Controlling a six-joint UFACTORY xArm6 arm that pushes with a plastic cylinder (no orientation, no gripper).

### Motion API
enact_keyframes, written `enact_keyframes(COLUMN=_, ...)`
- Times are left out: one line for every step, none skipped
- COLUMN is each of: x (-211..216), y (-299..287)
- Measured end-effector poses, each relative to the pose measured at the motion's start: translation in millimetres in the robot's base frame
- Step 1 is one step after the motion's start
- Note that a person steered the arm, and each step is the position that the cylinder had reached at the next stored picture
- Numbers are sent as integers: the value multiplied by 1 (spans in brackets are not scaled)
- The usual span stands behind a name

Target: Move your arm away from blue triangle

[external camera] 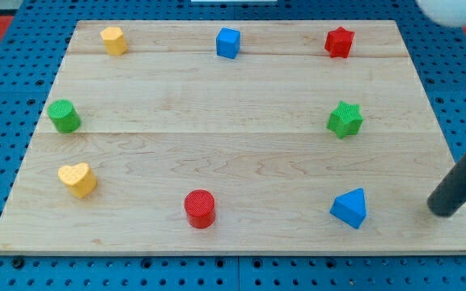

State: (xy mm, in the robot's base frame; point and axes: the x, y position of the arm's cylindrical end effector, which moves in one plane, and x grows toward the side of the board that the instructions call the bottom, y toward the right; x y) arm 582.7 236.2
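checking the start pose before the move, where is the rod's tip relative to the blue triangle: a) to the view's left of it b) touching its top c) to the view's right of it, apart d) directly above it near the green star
c: my tip rests on the board to the view's right of the blue triangle, with bare wood showing between them.

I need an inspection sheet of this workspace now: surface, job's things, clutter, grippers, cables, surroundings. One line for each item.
Surface: pale wooden board, flat.
Job's things: blue triangle near the view's bottom right; my tip to its right, apart, not touching.
Clutter: yellow hexagon, blue cube, red star, green cylinder, green star, yellow heart, red cylinder.
Grippers: none; dark rod only.
Cables: nothing seen.
Surroundings: blue perforated base.
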Motion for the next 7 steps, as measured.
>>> enact_keyframes(x=-2, y=-82)
enact_keyframes(x=-76, y=-159)
enact_keyframes(x=-107, y=-191)
enact_keyframes(x=-97, y=-160)
enact_keyframes(x=-34, y=-150)
enact_keyframes(x=-23, y=-150)
enact_keyframes(x=-23, y=-149)
